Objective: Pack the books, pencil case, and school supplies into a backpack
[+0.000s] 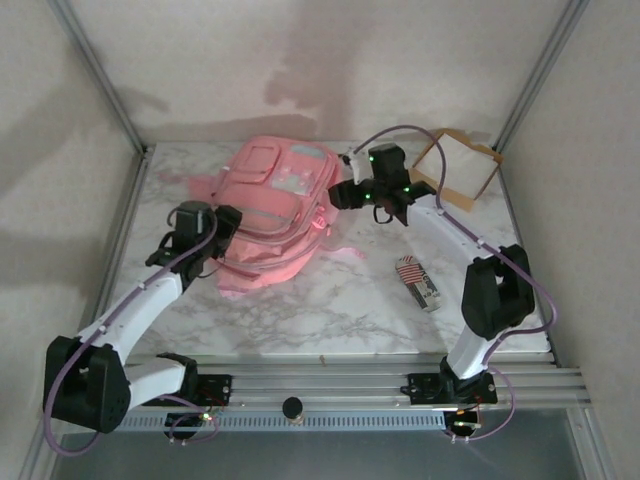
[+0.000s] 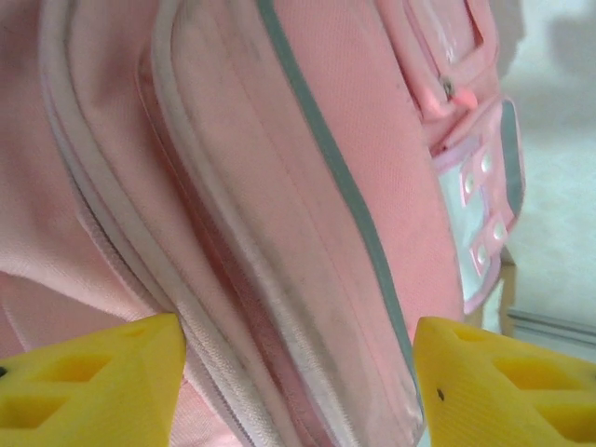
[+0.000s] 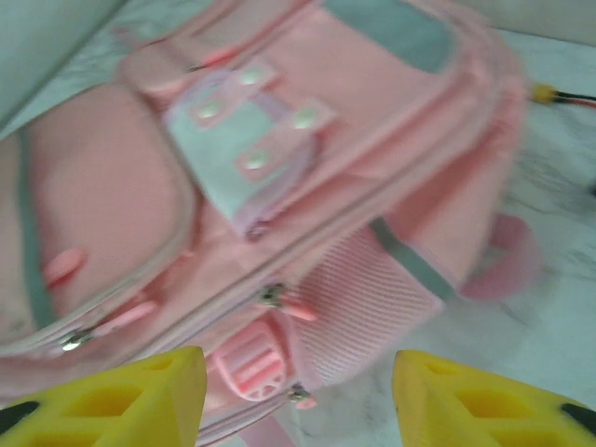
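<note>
left fingers and right fingers stood spread, empty, flanking the backpack; school supplies lay apart, nearer the right fingers.

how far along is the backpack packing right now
Done: what is already inside the pink backpack cannot be told. In hand: nothing; the left pincer and right pincer are open and empty, close over the backpack. Left: the flag-striped supplies pack lies outside on the table.
</note>
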